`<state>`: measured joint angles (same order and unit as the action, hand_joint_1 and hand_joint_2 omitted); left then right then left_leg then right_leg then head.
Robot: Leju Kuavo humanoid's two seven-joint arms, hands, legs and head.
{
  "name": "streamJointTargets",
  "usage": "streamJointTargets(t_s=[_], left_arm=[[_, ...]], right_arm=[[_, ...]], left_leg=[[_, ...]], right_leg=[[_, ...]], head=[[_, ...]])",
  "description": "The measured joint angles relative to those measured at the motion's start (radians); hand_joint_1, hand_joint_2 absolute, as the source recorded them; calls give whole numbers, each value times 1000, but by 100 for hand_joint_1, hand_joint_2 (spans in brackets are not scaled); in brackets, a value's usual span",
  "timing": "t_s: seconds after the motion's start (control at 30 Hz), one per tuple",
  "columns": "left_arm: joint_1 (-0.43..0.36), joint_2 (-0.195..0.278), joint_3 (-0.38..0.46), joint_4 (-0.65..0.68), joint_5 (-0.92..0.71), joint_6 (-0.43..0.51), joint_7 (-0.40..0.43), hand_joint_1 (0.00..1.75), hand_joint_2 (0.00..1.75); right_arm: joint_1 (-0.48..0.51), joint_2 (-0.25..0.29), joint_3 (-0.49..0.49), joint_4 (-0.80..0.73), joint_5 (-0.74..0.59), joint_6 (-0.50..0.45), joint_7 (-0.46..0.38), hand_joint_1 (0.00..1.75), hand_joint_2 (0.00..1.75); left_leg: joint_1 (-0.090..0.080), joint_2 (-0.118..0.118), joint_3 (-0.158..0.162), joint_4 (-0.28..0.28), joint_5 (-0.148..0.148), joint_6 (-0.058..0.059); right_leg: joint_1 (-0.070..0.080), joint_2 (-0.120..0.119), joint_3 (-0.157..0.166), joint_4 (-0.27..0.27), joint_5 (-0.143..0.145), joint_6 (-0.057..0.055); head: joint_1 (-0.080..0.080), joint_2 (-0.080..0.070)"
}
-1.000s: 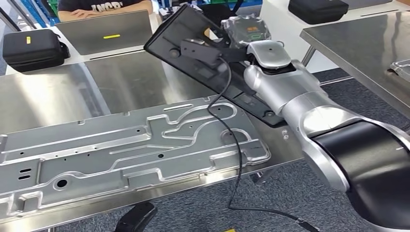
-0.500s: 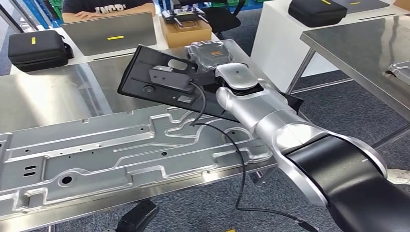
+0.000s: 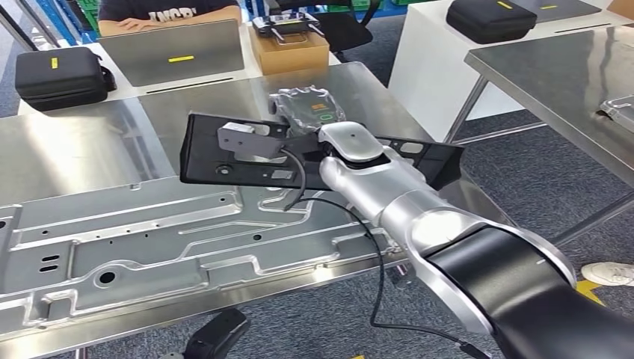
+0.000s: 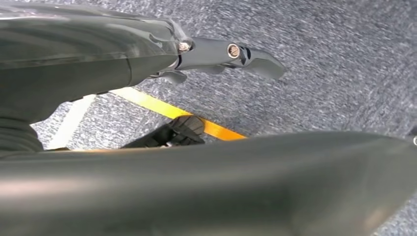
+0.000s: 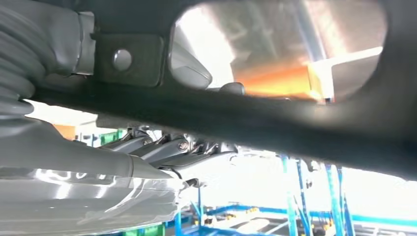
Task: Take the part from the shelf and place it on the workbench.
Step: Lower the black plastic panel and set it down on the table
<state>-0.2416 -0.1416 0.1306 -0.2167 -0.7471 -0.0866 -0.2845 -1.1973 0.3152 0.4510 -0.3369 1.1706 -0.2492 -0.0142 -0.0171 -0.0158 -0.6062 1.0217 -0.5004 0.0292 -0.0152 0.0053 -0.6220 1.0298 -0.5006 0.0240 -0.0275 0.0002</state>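
Part: long flat black plastic panel [image 3: 224,153], held by the right hand [image 3: 303,112] low over the stainless steel bench [image 3: 82,153], roughly level, presumably for flat set-down. Fingers [image 5: 162,147] clamp the panel's edge. Left-hand finger state: cannot tell. At 7 o'clock lies a stamped silver metal plate [image 3: 187,239]; open bench remains at 10 o'clock.

right hand [image 5: 162,152]: grip blurred by glare | black part [image 3: 224,149]: middle hidden behind wrist
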Motion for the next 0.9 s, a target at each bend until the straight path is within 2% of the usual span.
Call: streamJointTargets(t_s=[0.4, 0.9], left_arm=[[-7, -13, -8, 0, -7, -9, 14, 0, 0], [-7, -22, -16, 0, -31, 11, -10, 0, 0]], right_arm=[[90, 9, -1, 11, -15, -25, -41, 175, 175], [96, 1, 0, 14, -28, -34, -44, 175, 175]], left_leg=[[0, 0, 2, 0, 0, 0], [0, 0, 9, 0, -1, 0]], right_leg=[[0, 0, 2, 0, 0, 0], [0, 0, 9, -1, 0, 0]], head=[[0, 0], [0, 0]])
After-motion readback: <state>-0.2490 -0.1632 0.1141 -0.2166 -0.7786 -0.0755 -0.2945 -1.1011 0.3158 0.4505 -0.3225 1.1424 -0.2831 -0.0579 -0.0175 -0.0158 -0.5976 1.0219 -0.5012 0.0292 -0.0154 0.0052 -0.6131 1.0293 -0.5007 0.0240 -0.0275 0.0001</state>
